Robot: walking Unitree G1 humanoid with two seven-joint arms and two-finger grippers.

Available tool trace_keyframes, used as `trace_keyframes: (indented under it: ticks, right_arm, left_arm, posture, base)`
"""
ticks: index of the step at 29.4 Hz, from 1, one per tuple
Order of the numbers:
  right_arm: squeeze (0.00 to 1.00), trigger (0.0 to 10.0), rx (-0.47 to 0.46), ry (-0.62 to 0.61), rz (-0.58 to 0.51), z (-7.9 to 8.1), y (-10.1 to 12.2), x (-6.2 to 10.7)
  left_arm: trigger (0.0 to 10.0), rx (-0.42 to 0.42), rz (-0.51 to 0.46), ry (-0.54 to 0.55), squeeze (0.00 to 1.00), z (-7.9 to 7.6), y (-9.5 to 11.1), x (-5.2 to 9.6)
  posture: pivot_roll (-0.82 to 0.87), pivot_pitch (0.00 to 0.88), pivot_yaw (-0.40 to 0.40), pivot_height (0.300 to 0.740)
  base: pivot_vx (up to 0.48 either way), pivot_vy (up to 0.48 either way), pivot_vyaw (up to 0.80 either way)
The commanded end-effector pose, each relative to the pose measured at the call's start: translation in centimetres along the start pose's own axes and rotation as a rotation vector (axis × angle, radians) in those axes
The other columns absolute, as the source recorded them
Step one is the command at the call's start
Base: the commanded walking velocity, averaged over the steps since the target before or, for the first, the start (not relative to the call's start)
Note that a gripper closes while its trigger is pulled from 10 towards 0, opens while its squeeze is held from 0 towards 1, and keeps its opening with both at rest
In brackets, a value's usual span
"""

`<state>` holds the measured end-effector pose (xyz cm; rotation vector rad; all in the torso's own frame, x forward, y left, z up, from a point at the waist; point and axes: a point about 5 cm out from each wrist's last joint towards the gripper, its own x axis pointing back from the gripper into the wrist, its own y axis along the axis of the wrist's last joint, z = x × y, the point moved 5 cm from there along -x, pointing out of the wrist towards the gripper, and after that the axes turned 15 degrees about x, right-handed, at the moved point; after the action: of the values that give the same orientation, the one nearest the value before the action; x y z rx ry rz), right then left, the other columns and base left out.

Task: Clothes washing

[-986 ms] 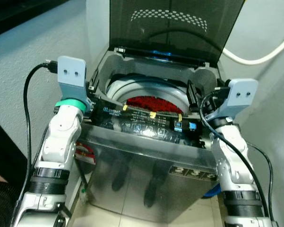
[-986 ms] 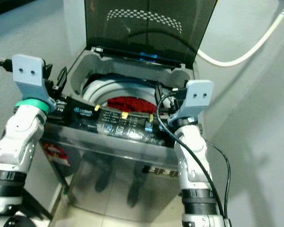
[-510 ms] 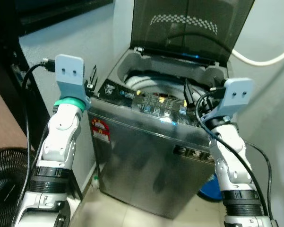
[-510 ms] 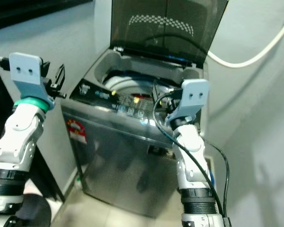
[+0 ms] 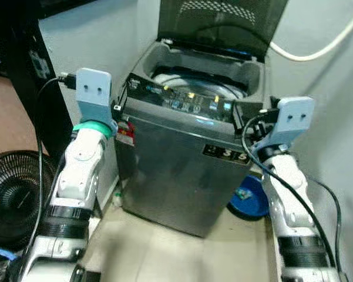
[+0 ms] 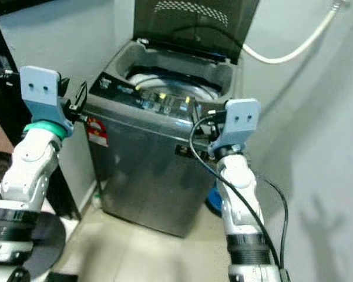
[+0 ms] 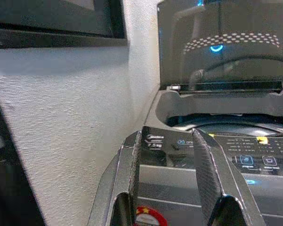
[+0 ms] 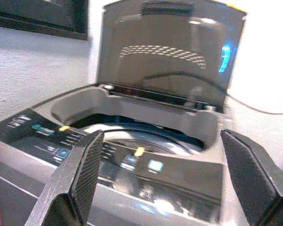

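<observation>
Grey washing machine (image 5: pixel 188 158) stands at 12 o'clock, lid (image 5: pixel 223 23) raised. Left end effector (image 7: pixel 167 188) hovers at its 9 o'clock corner, fingers slightly apart; right end effector (image 8: pixel 165 183), spread wide, faces the control panel (image 8: pixel 108 155).

Dim, slightly blurred head views; glare on the washing machine (image 5: pixel 182 170) front; overexposed wall beside its lid.

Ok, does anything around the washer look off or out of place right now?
Nothing stands out. The washing machine stands square with its lid raised, and both grippers, left and right, are open and empty.
</observation>
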<state>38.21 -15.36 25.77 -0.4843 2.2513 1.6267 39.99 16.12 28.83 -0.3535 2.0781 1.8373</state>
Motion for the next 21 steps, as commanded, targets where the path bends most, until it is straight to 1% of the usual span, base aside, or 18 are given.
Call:
trace_keyframes:
  ticks: [1,2,3,4,8,10,13,14,15,16,18,19,20,21]
  right_arm:
    - [0.0,10.0,0.014,0.027,0.014,0.4,-0.4,0.0]
    - [0.0,10.0,0.014,0.027,0.014,0.4,-0.4,0.0]
    - [0.0,10.0,0.015,0.038,0.012,0.5,-0.5,0.1]
    - [0.0,10.0,0.037,0.066,0.033,0.8,-1.1,0.2]
    - [0.0,10.0,0.053,0.08,0.042,1.1,-1.6,0.5]
    - [0.0,10.0,0.072,0.091,0.069,1.3,-2.6,1.0]
    - [0.0,10.0,0.072,0.091,0.069,1.3,-2.6,1.0]
    - [0.0,10.0,0.088,0.097,0.186,1.4,-6.3,2.7]
    - [0.0,10.0,0.088,0.097,0.186,1.4,-6.3,2.7]
    - [0.0,10.0,0.091,0.097,0.237,1.4,-7.8,3.5]
    - [0.0,10.0,0.083,0.113,0.368,1.8,-11.6,6.2]
    - [0.0,10.0,0.083,0.113,0.368,1.8,-11.6,6.2]
    - [0.0,10.0,0.075,0.12,0.411,2.1,-12.8,7.1]
    - [0.0,10.0,0.068,0.136,0.472,2.5,-14.3,8.6]
  left_arm:
    - [10.0,0.002,0.014,-0.015,0.0,-0.4,-0.4,0.1]
    - [10.0,0.002,0.014,-0.015,0.0,-0.4,-0.4,0.1]
    - [10.0,-0.001,0.031,-0.024,0.0,-0.6,-0.7,0.2]
    - [10.0,0.003,0.06,-0.044,0.0,-1.3,-1.6,0.6]
    - [10.0,0.002,0.077,-0.061,0.0,-1.8,-2.4,0.9]
    - [10.0,-0.003,0.107,-0.068,0.0,-2.1,-3.4,1.4]
    - [10.0,-0.003,0.107,-0.068,0.0,-2.1,-3.4,1.4]
    - [10.0,-0.04,0.184,-0.073,0.0,-2.0,-6.0,2.7]
    - [10.0,-0.04,0.184,-0.073,0.0,-2.0,-6.0,2.7]
    - [10.0,-0.055,0.217,-0.074,0.0,-1.8,-7.0,3.2]
    - [10.0,-0.089,0.31,-0.056,0.0,-0.8,-10.0,5.0]
    - [10.0,-0.089,0.31,-0.056,0.0,-0.8,-10.0,5.0]
    - [10.0,-0.105,0.342,-0.049,0.0,-0.3,-11.0,5.6]
    - [10.0,-0.109,0.398,-0.04,0.0,0.2,-12.6,6.7]
  posture:
    - [0.07,0.0,-0.017,0.74]
    - [0.07,0.0,-0.017,0.74]
    - [0.07,0.0,-0.018,0.74]
    - [0.07,0.0,-0.018,0.74]
    - [0.07,0.0,-0.018,0.74]
    - [0.07,0.0,-0.018,0.74]
    - [0.07,0.0,-0.018,0.74]
    - [0.07,0.0,-0.018,0.74]
    - [0.07,0.0,-0.018,0.74]
    - [0.07,0.0,-0.018,0.74]
    - [0.07,0.0,-0.014,0.74]
    - [0.07,0.0,-0.014,0.74]
    - [0.07,0.0,-0.014,0.74]
    - [0.07,0.0,-0.013,0.74]
  base:
    - [0.0,0.0,0.0]
    - [0.0,0.0,0.0]
    - [0.0,0.0,0.8]
    - [0.0,0.0,0.8]
    - [0.0,0.0,0.8]
    - [0.0,0.0,0.8]
    - [0.0,0.0,0.8]
    - [0.0,0.0,0.8]
    - [0.0,0.0,0.8]
    - [0.0,0.0,0.8]
    - [0.0,0.0,0.8]
    - [0.0,0.0,0.8]
    - [0.0,0.0,0.8]
    - [0.0,0.0,0.79]
